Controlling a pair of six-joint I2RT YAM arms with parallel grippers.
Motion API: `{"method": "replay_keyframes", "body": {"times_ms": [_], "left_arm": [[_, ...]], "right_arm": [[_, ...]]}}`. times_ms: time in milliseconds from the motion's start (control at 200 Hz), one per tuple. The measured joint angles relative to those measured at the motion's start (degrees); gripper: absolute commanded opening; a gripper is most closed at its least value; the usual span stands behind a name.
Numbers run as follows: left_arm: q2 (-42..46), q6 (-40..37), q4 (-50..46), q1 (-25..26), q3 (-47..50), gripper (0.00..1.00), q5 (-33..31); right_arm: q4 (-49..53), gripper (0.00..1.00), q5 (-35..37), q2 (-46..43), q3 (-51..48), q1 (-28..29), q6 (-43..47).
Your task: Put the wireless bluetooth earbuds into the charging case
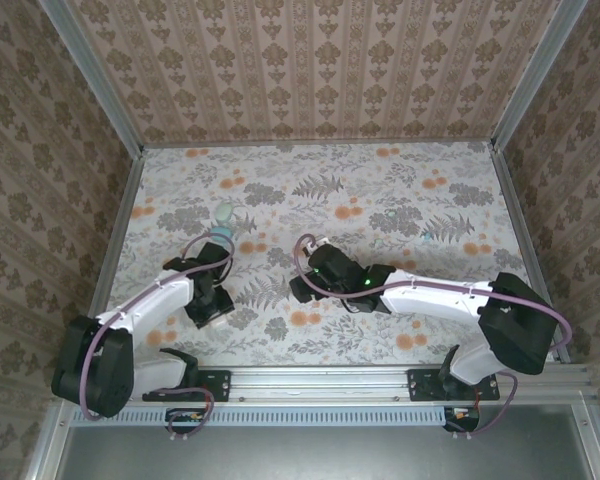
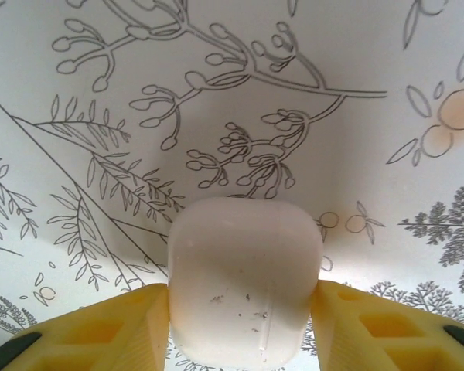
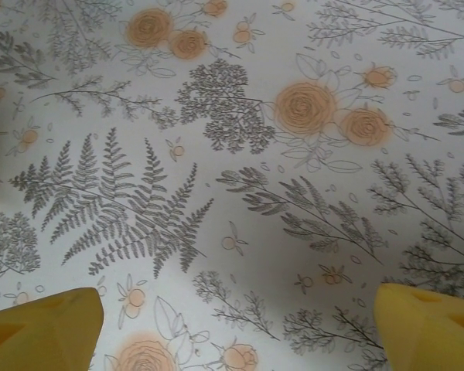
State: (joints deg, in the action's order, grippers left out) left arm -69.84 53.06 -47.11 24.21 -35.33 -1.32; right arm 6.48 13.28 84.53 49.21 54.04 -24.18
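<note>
Where the task stands: the opening step, by my reading. The charging case is being secured and no earbud is seated yet.
What the next move calls for: a firm, level hold on the case and a raised lid, since no open lid shows. After that an earbud has to be fetched.
Left arm: it reaches forward from its base, with the elbow bent and the wrist pitched down over the case.
Left gripper (image 2: 242,309): clenched on the case, with a yellow finger pressed against each of its sides.
Charging case (image 2: 245,255): white and pebble-shaped, held between those fingers, low over the floral table (image 1: 380,190).
Pale teal object (image 1: 223,218): lies just beyond the case toward the far wall. It may be a second case, but it is too small to tell.
Right gripper (image 3: 236,328): near the case, on its right. The jaws are spread wide with only the printed cloth between them.
Right arm: it stretches low and leftward from its base toward the case, with the elbow sharply bent.
Earbuds: not surely identified. A pale speck (image 1: 427,236) well to the right of the case may be one.
</note>
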Motion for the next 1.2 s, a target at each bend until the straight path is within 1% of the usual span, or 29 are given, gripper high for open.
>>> {"method": "replay_keyframes", "body": {"times_ms": [160, 245, 335, 580, 700, 830, 895, 975, 1195], "left_arm": [[-0.9, 1.1, 1.9, 1.4, -2.0, 0.45, 1.4], [-2.3, 2.1, 3.7, 3.7, -4.0, 0.45, 2.0], [-7.0, 2.8, 5.2, 6.3, -9.1, 0.45, 3.1], [-25.3, 2.9, 9.2, 13.6, -25.5, 0.45, 4.9], [-32.3, 2.4, 9.8, 16.1, -32.2, 0.46, 6.3], [-36.3, 1.1, 9.4, 17.4, -36.9, 0.47, 7.1], [-37.3, 1.1, 9.2, 17.7, -37.7, 0.49, 7.2], [-37.9, 1.0, 8.7, 17.7, -37.9, 0.53, 7.5], [-38.2, 0.7, 8.3, 17.7, -38.0, 0.70, 8.4]], "right_arm": [[0.5, 0.92, 2.2, -3.7, -2.6, -2.2, -0.8], [0.6, 0.92, 3.1, -6.8, -4.6, -4.5, -1.8], [0.6, 0.92, 3.3, -10.6, -7.1, -7.1, -2.9], [1.6, 0.92, 2.9, -19.4, -13.1, -13.9, -5.0], [2.5, 0.92, 2.8, -22.6, -14.8, -15.0, -5.8], [3.1, 0.92, 2.8, -25.0, -16.1, -15.3, -6.5], [3.1, 0.92, 2.8, -25.9, -16.8, -15.4, -7.0], [3.2, 0.91, 2.8, -26.7, -17.8, -15.4, -7.6], [3.0, 0.92, 2.0, -27.3, -19.2, -15.5, -7.7]]}}
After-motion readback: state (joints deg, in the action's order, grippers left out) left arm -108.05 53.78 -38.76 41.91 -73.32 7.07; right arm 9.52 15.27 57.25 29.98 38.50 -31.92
